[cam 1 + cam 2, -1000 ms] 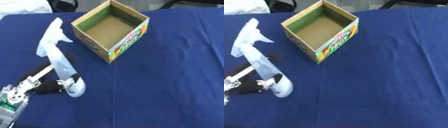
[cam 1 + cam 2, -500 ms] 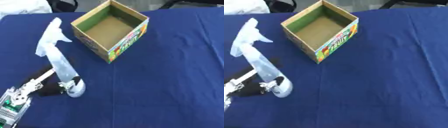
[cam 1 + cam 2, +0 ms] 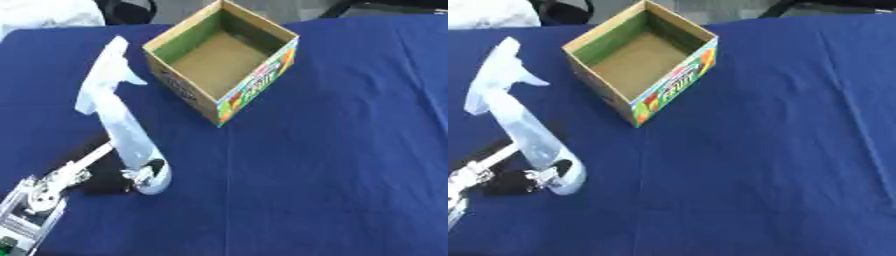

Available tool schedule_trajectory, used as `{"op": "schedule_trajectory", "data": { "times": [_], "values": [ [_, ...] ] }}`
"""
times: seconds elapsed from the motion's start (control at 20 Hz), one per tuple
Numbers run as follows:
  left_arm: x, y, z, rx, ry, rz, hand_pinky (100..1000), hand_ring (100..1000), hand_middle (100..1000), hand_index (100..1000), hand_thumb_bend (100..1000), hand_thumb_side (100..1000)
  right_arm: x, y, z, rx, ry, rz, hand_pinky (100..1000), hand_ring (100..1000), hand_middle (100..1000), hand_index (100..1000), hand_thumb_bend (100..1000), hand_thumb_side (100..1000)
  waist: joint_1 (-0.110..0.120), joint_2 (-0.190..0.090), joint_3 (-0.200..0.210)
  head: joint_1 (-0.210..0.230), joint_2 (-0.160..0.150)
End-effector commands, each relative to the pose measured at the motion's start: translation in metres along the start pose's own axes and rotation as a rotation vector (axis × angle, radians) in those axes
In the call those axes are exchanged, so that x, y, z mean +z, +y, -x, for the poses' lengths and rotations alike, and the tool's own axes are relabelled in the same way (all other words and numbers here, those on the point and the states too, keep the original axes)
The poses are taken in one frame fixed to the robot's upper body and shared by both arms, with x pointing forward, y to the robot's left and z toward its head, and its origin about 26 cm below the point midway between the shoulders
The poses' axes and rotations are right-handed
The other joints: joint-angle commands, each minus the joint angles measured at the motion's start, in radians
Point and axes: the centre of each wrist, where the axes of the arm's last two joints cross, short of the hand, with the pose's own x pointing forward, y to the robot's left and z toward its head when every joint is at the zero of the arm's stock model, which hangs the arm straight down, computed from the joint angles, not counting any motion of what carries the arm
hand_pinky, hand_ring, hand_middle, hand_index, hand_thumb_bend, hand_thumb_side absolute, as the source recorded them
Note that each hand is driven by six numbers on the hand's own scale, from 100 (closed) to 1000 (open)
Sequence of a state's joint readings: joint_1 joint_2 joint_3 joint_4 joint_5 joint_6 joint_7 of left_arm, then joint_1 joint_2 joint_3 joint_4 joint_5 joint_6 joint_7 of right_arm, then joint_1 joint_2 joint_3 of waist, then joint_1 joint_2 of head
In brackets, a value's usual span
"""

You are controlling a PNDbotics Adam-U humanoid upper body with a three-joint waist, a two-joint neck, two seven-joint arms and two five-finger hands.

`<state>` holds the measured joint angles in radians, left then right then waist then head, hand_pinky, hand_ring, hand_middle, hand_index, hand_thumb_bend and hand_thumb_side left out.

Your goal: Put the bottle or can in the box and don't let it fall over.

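Note:
A translucent white spray bottle (image 3: 122, 125) stands on the blue tablecloth at the left, leaning with its trigger head up and to the left. My left hand (image 3: 92, 177) comes in from the lower left corner, and its fingers (image 3: 138, 175) and thumb curl round the bottle's lower end. An open cardboard box (image 3: 255, 90) with a colourful fruit print sits up and to the right of the bottle, apart from it, and holds nothing. My right hand shows in no view.
The blue tablecloth (image 3: 350, 160) covers the whole table. Something white (image 3: 44, 12) lies at the far left corner, and dark chair parts (image 3: 131, 7) stand beyond the far edge.
Hardly anything. My left hand stays on the foot of the bottle and the bottle keeps its lean; the box has not moved.

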<state>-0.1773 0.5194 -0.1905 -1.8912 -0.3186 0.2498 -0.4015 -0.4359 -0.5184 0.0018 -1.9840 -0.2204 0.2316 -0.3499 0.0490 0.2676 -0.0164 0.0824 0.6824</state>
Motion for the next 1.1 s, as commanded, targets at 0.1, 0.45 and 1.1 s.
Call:
{"op": "schedule_trajectory", "data": {
  "times": [0.1, 0.45, 1.1],
  "values": [
    [0.002, 0.008, 0.001, -0.029, 0.027, -0.043, 1000, 1000, 1000, 858, 206, 441, -0.003, -0.002, -0.009, 0.008, -0.035, -0.007, 1000, 947, 1000, 961, 100, 470, 0.0, -0.016, 0.001, 0.004, -0.007],
    [-0.001, 0.0, 0.01, -0.02, 0.075, -0.126, 1000, 1000, 1000, 817, 169, 346, -0.003, -0.002, -0.009, 0.006, -0.037, -0.011, 1000, 947, 1000, 961, 100, 470, 0.002, -0.019, 0.002, 0.007, -0.007],
    [-0.005, -0.011, 0.017, 0.126, 0.148, -0.252, 1000, 1000, 1000, 604, 100, 310, -0.003, -0.002, -0.009, 0.007, -0.034, -0.013, 1000, 948, 1000, 961, 100, 470, 0.002, -0.02, 0.003, 0.008, -0.007]
  ]
}}
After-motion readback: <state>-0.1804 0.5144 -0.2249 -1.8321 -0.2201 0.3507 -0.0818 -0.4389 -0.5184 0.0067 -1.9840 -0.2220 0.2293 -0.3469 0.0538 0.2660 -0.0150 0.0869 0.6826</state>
